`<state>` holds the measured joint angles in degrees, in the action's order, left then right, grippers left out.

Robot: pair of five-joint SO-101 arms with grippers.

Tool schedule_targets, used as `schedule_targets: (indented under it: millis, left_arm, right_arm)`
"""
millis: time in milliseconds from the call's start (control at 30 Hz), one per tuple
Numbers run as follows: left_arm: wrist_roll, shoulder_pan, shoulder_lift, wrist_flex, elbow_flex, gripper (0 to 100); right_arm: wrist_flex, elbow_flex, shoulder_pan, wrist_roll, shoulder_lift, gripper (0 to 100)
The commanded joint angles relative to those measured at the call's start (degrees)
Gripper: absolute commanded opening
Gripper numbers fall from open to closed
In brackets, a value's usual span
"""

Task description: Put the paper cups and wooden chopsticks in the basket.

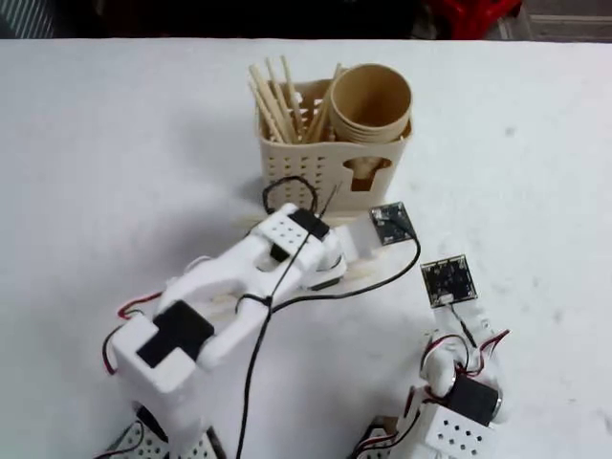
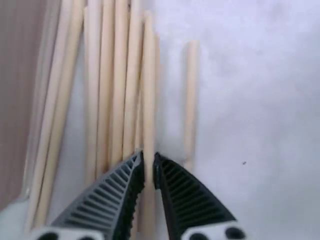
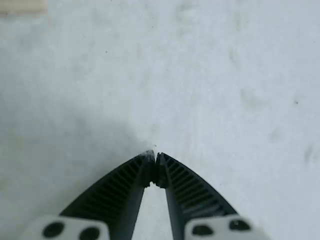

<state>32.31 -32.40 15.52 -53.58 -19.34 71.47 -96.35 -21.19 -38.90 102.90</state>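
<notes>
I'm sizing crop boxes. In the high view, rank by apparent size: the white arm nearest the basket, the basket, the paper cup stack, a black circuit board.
1. white arm, though it is nearer the camera
2. basket
3. paper cup stack
4. black circuit board; the other board looks alike

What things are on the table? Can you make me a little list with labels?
basket: upright on the table
cups: stacked inside the basket
standing chopsticks: in the basket beside the cups
loose chopsticks: lying side by side on the table
left gripper: shut on a single chopstick
right gripper: shut, holding nothing, over bare table
</notes>
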Motion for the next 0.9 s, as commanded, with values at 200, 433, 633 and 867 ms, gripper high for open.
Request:
schedule_targets:
  millis: [200, 433, 633, 867]
  left_arm:
    - [0.5, 0.7, -15.8, -5.5, -2.8, 2]
    - [0.3, 2.6, -23.0, -3.8, -6.8, 2]
    - [0.6, 3.0, -23.0, -0.1, -9.2, 2]
    - [0.3, 3.2, -23.5, 0.1, -9.1, 2]
  right_arm:
    - [-0.5, -0.4, -0.4, -0.4, 0.3, 1.8]
    - [-0.5, -0.4, -0.4, -0.4, 0.3, 1.8]
    - [-0.5, -0.4, -0.4, -0.4, 0.3, 1.8]
    - [-0.5, -0.4, -0.4, -0.4, 0.3, 1.8]
